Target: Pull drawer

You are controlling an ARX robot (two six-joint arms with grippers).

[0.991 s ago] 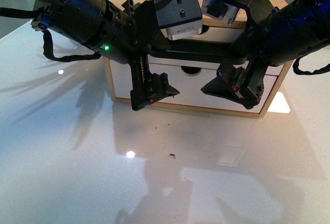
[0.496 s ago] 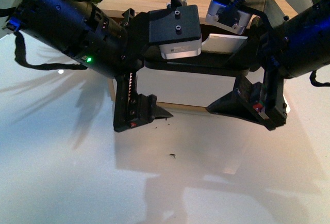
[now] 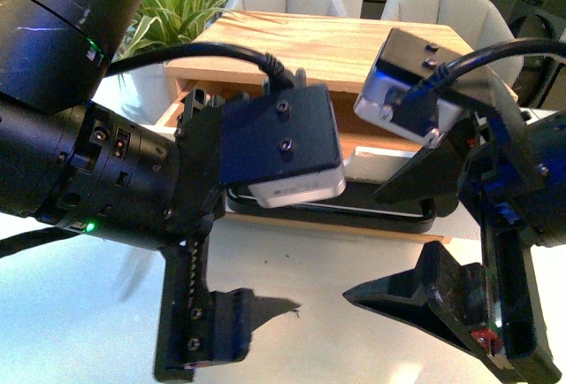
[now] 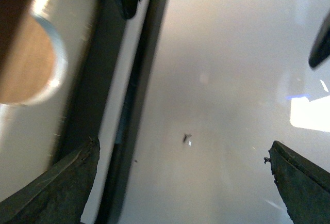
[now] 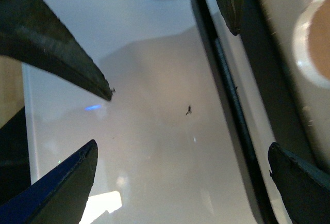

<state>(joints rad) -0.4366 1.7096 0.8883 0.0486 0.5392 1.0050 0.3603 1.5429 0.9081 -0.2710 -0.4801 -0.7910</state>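
Observation:
The drawer shows in the front view its black bar handle (image 3: 380, 211) and parts of its white front and brown wooden inside; both arms cover the rest. My left gripper (image 3: 221, 331) and right gripper (image 3: 398, 247) hang open over the table, in front of the drawer. In the left wrist view the left gripper (image 4: 183, 182) is open with bare tabletop between its fingers; one finger (image 4: 62, 182) overlaps the black handle recess (image 4: 139, 95), beside the half-round notch (image 4: 31, 53). In the right wrist view the right gripper (image 5: 180, 182) is open, with the handle (image 5: 227, 79) and notch (image 5: 314, 43) along one side.
The glossy white table (image 3: 106, 313) carries a small dark speck (image 4: 186, 137). A leafy plant (image 3: 186, 3) and two grey chairs (image 3: 442, 3) stand behind the cabinet. The left gripper's finger (image 5: 51, 43) crosses the right wrist view.
Both arms now fill much more of the front view, and both grippers have come down and nearer, still open. The black handle shows lower in the picture. The cabinet's top, plant and chairs have come into sight.

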